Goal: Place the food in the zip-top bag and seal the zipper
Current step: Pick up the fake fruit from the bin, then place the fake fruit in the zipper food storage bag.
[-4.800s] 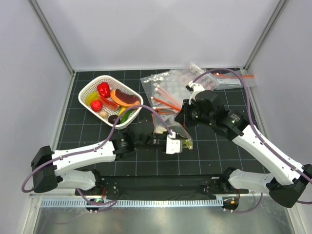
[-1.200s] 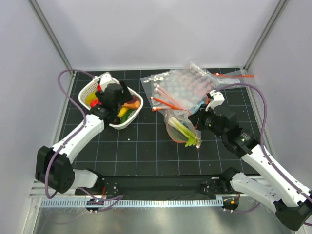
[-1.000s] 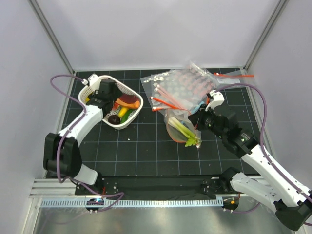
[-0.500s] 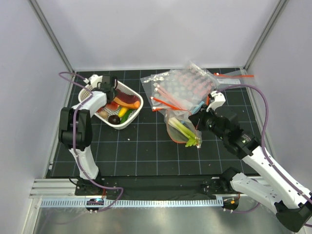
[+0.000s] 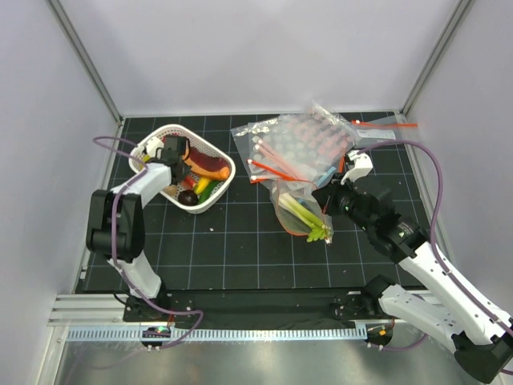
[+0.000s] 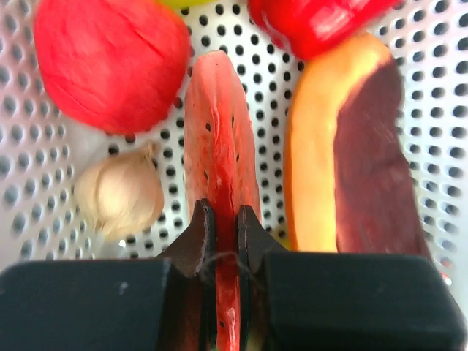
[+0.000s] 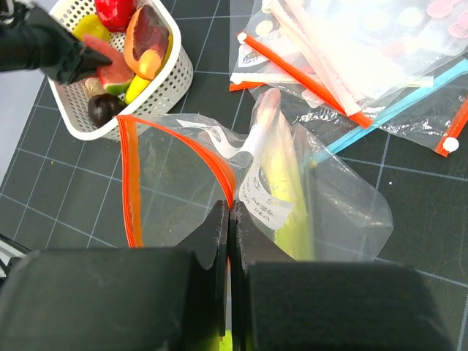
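Note:
My left gripper (image 6: pixel 225 219) is down in the white basket (image 5: pixel 204 195) and shut on the red watermelon wedge (image 6: pixel 216 139), edge-on between its jaws. A small red fruit (image 6: pixel 110 62) lies to its left. My right gripper (image 7: pixel 229 210) is shut on the orange-red zipper (image 7: pixel 212 162) of the clear zip-top bag (image 7: pixel 175 197), holding its mouth open toward the basket. The green-and-white leafy stalk (image 5: pixel 308 216) lies inside that bag; it also shows in the right wrist view (image 7: pixel 281 194). In the top view the left gripper (image 5: pixel 171 149) is over the basket and the right gripper (image 5: pixel 321 196) is at the bag.
The basket also holds a garlic bulb (image 6: pixel 121 196), an orange-and-maroon slice (image 6: pixel 351 153), a red pepper (image 6: pixel 314 22) and a dark fruit (image 5: pixel 187 196). A pile of other clear bags (image 5: pixel 300 144) with orange and blue strips lies at the back right.
The left arm swung from the bag at table centre to the basket and reached down into it; its jaws now grip the watermelon wedge. The right arm keeps holding the bag with the stalk.

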Controlling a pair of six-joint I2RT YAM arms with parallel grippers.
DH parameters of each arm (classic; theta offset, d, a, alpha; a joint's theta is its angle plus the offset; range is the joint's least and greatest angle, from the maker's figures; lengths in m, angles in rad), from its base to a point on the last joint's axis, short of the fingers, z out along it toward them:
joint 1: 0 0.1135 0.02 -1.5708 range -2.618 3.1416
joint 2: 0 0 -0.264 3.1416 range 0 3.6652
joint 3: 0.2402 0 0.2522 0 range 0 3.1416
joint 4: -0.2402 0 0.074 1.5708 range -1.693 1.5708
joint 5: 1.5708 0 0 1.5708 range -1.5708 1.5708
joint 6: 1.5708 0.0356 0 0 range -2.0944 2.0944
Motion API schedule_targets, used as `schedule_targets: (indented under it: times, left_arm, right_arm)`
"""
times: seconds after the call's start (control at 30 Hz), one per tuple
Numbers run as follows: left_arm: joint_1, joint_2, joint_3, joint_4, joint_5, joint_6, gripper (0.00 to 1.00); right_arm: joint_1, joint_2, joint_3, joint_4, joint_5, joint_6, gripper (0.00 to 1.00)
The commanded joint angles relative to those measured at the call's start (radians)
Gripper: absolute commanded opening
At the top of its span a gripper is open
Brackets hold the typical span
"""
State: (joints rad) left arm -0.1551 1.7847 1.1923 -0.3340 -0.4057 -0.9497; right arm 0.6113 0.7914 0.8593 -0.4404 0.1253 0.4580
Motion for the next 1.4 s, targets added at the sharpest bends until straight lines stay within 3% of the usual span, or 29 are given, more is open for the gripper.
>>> schedule_targets:
  times: [0.0,0.17,0.33,0.47,0.57,0.77,0.97,1.17,1.37]
  left_arm:
    - [-0.021,-0.19,-0.074,0.092,-0.011,-0.072,0.0]
    - [-0.122,-0.375,-0.187,0.131,-0.082,-0.045,0.0]
    - [-0.165,-0.562,-0.295,0.283,0.074,-0.015,0.0]
    - [-0.297,-0.669,-0.356,0.394,0.093,0.009,0.0]
    - [-0.433,-0.723,-0.387,0.551,0.11,0.124,0.0]
    - [-0.563,-0.766,-0.402,0.671,0.273,0.325,0.0]
    - [-0.606,-0.743,-0.473,0.955,0.482,0.478,0.0]
    - [-0.687,-0.686,-0.485,1.062,0.666,0.64,0.0]
    - [-0.799,-0.651,-0.527,1.172,0.826,0.897,0.0]
  right_arm:
    - [-0.005,-0.017,0.004,0.062,0.027,0.011,0.01]
    - [-0.005,-0.017,0.003,0.063,0.025,0.013,0.01]
    - [-0.004,-0.017,0.004,0.063,0.019,0.01,0.01]
    - [-0.004,-0.027,0.001,0.065,0.022,0.008,0.01]
    - [-0.004,-0.029,-0.003,0.069,0.019,0.007,0.01]
    - [-0.005,-0.018,-0.002,0.068,-0.009,0.01,0.01]
    - [-0.004,-0.014,-0.013,0.089,-0.032,0.005,0.01]
    - [-0.005,0.002,-0.016,0.097,-0.033,0.005,0.01]
    - [-0.005,0.02,-0.013,0.101,-0.07,0.008,0.01]
